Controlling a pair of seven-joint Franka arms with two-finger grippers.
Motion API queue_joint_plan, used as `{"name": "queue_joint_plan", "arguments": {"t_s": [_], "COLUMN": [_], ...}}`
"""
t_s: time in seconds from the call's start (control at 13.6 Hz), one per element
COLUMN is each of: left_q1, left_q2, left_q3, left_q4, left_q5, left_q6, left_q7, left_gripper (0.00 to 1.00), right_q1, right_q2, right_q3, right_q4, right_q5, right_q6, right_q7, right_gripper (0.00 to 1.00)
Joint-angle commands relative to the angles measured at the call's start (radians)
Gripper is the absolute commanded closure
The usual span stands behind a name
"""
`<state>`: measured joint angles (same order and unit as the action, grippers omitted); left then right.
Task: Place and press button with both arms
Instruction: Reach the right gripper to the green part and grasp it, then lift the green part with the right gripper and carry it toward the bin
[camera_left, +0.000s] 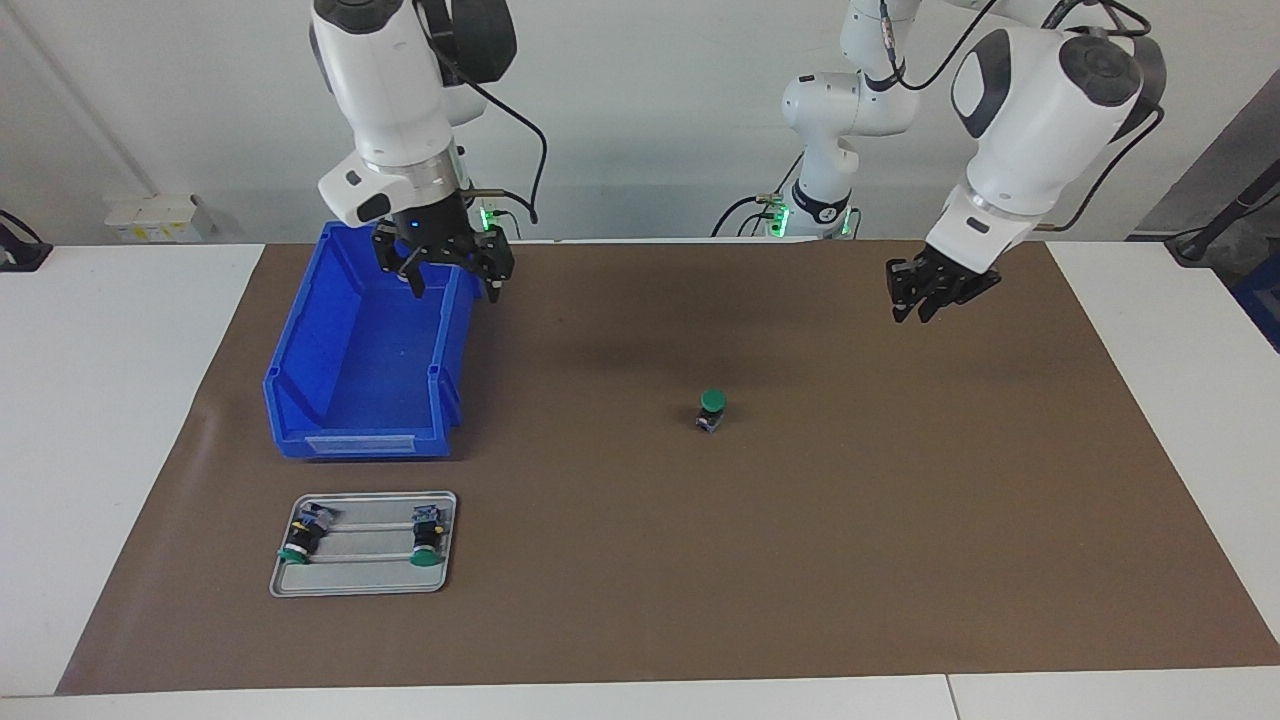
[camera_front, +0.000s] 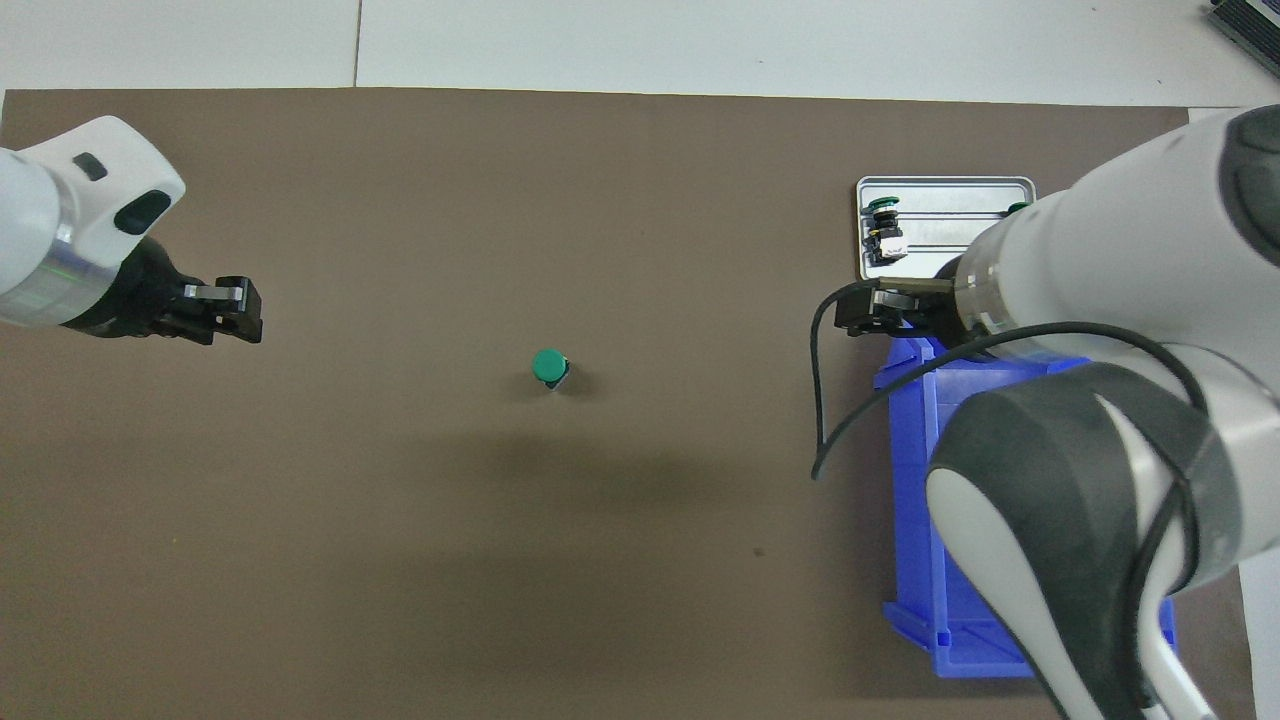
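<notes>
Button (camera_left: 712, 409) stands upright mid-table, green cap up. Likely light, rigid, tippy; grip the black body. Right gripper (camera_left: 447, 270) over bin (camera_left: 365, 350), fingers wide; left gripper (camera_left: 925, 298) moves, narrow.

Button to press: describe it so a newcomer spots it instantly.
Start at the brown mat covering the table. Near its middle one button stands alone, upright with its green cap on top. The other two buttons lie on their sides in the grey tray, beside the blue bin.
</notes>
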<state>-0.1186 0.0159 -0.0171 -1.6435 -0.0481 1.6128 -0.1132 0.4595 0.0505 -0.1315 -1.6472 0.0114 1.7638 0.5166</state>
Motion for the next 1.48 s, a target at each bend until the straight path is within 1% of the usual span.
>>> {"name": "queue_joint_plan", "arguments": {"t_s": [0.0, 0.07, 0.22, 0.37, 0.44, 0.59, 0.81, 0.96, 1.11, 1.4], "left_q1": [0.02, 0.022, 0.04, 0.043, 0.043, 0.045, 0.074, 0.076, 0.076, 0.076], "left_q2": [-0.045, -0.045, -0.037, -0.039, -0.042, -0.045, -0.069, -0.082, -0.082, -0.082], "left_q3": [-0.004, -0.001, -0.004, -0.003, -0.003, -0.003, 0.002, 0.003, 0.006, 0.005], "left_q4": [0.013, 0.043, 0.112, 0.114, 0.114, 0.102, 0.058, 0.036, 0.037, 0.037], "left_q5": [0.103, 0.111, 0.097, 0.08, 0.08, 0.07, -0.015, -0.013, -0.01, 0.014], "left_q6": [-0.083, -0.121, -0.163, -0.174, -0.171, -0.154, -0.119, -0.111, -0.12, -0.134], "left_q7": [0.053, 0.091, 0.099, 0.098, 0.095, 0.093, 0.09, 0.089, 0.09, 0.087], "left_gripper": [0.36, 0.35, 0.33, 0.32, 0.29, 0.13, 0.13, 0.13, 0.13, 0.13], "right_q1": [0.094, 0.135, 0.192, 0.229, 0.255, 0.286, 0.355, 0.358, 0.373, 0.367], "right_q2": [0.116, 0.17, 0.264, 0.334, 0.36, 0.4, 0.494, 0.505, 0.522, 0.574], "right_q3": [-0.007, -0.007, -0.007, -0.005, -0.005, -0.005, -0.007, -0.005, -0.007, -0.007], "right_q4": [0.049, 0.073, 0.122, 0.156, 0.161, 0.165, 0.205, 0.19, 0.188, 0.19], "right_q5": [0.025, 0.022, 0.025, 0.027, 0.025, 0.022, 0.007, 0.002, -0.001, -0.007], "right_q6": [0.095, 0.129, 0.18, 0.222, 0.255, 0.305, 0.348, 0.426, 0.445, 0.538], "right_q7": [0.213, 0.312, 0.478, 0.601, 0.658, 0.75, 0.789, 0.787, 0.787, 0.787], "right_gripper": [0.0, 0.0, 0.0, 0.0, 0.0, 0.0, 0.0, 0.0, 0.0, 0.0]}}
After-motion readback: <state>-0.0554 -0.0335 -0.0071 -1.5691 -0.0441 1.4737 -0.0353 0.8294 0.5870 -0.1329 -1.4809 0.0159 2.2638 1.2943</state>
